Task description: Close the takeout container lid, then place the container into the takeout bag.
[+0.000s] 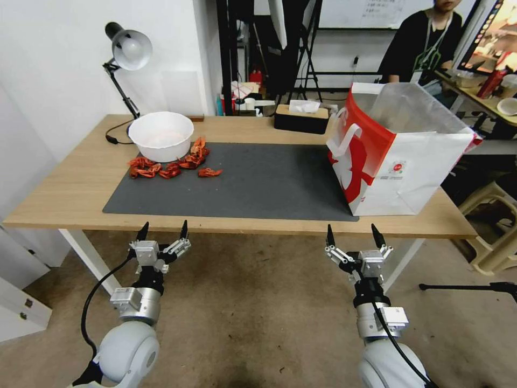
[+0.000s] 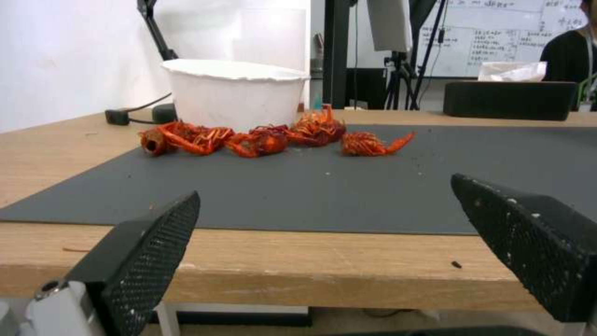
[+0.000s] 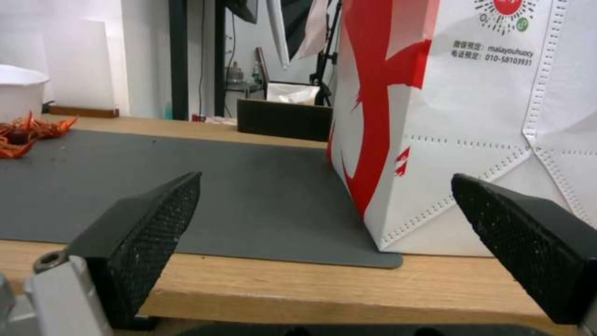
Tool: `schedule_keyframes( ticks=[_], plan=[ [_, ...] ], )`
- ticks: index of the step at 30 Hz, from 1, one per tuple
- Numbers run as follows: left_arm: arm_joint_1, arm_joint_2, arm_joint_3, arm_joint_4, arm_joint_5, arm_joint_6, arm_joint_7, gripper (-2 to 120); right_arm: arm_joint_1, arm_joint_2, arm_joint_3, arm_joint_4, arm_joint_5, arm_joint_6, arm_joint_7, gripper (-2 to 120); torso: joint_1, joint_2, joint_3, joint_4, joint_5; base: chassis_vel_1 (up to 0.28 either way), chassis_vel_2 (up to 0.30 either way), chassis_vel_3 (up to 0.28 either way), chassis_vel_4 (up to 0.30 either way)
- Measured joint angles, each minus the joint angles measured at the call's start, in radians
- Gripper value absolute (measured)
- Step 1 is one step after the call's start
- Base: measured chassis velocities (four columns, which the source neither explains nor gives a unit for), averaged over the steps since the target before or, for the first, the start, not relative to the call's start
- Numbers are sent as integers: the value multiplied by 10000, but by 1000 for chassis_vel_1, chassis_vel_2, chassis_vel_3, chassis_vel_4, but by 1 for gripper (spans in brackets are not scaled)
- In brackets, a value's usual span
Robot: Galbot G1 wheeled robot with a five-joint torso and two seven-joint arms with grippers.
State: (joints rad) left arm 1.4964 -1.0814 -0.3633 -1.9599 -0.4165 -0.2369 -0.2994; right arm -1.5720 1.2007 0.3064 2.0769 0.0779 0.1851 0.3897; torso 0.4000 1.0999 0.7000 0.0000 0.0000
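The worktop [image 1: 64, 199] is a long wooden one, and a big dark grey mat [image 1: 258, 183] lies flat across its middle.

On the right end stands the takeout bag [image 1: 404, 161]. It is red and white, it stands upright with its mouth open, and a clear plastic liner sticks up out of the top. Its near left corner sits on the right edge of the mat. A white strap handle hangs on its left side, and a small round logo shows on the white front. I cannot see what is inside the bag from here.

On the far left of the mat sits a big round white bowl [image 1: 160, 134]. A desk lamp [image 1: 128, 51] stands just behind it, at the far left. A black tissue box [image 1: 301, 118] rests at the far edge of the worktop, near the middle.

Red crayfish [image 1: 172, 164] lie in a loose row on the mat, just in front of the bowl and to its right.

The left gripper [image 1: 163, 230] is held level in front of the near edge of the worktop, on the left, with its fingers spread wide and nothing between them. The right gripper [image 1: 353, 235] is held the same way on the right, near the bag, spread wide and holding nothing.
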Motion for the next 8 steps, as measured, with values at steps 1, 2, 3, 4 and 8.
schedule_keyframes(
  ticks=[1,2,3,4,8],
  plan=[
    [0,0,0,0,-1,0,1,100,2,-1,1,4,2,-2,-1,100,0,0,0,0,0,0,0,0,0],
    [0,0,0,0,-1,0,1,100,2,-1,1,4,2,-2,-1,100,0,0,0,0,0,0,0,0,0],
    [0,0,0,0,-2,-1,2,100,3,-3,4,7,4,-4,-2,100,0,0,0,0,0,0,0,0,0],
    [0,0,0,0,-3,-1,2,100,4,-4,5,7,6,-6,-4,100,0,0,0,0,-1,0,0,0,0],
    [0,0,0,0,-6,-1,5,100,7,-6,8,9,11,-9,-8,100,0,0,0,0,0,0,0,0,0]
  ],
)
